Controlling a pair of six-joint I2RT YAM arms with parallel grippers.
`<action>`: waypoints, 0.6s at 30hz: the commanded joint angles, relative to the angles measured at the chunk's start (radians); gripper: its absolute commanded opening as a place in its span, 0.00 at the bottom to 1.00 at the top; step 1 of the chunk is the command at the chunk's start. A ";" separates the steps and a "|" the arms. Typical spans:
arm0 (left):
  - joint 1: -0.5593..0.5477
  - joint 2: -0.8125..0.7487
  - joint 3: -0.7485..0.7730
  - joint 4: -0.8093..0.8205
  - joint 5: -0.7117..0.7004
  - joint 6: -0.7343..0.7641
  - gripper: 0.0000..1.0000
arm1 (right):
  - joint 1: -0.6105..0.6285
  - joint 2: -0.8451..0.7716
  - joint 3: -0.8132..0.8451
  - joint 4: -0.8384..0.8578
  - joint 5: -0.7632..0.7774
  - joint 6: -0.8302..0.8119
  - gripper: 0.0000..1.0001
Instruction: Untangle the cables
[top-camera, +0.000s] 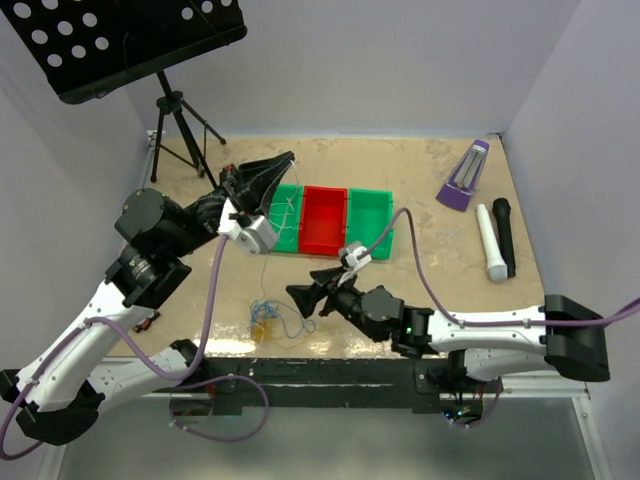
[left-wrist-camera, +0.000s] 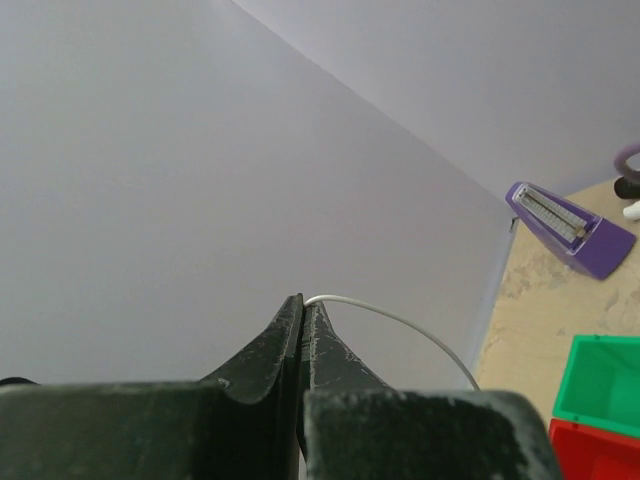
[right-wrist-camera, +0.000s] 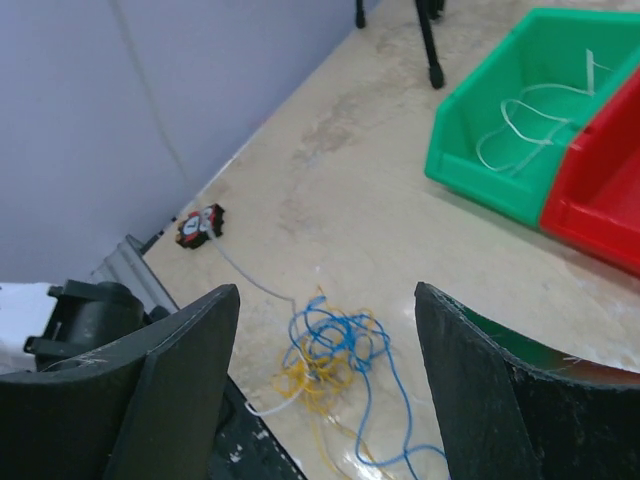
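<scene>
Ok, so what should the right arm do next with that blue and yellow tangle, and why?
Probably move the right gripper to the hanging white cable and close. Its jaws stand open above the tangle of blue and yellow cable, and the left gripper is shut on the white cable.

nothing here can be read. the purple metronome (left-wrist-camera: 570, 225) carries a pale scale down its face, but the marks on it are too small to make out.
</scene>
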 joint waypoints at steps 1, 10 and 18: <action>0.001 0.004 0.038 0.022 -0.038 -0.090 0.00 | 0.002 0.121 0.154 0.199 -0.087 -0.129 0.75; 0.001 -0.011 0.018 0.025 -0.057 -0.111 0.00 | 0.002 0.376 0.379 0.161 -0.153 -0.154 0.59; 0.001 -0.031 -0.002 0.003 -0.078 -0.146 0.00 | -0.015 0.404 0.453 0.083 -0.133 -0.148 0.00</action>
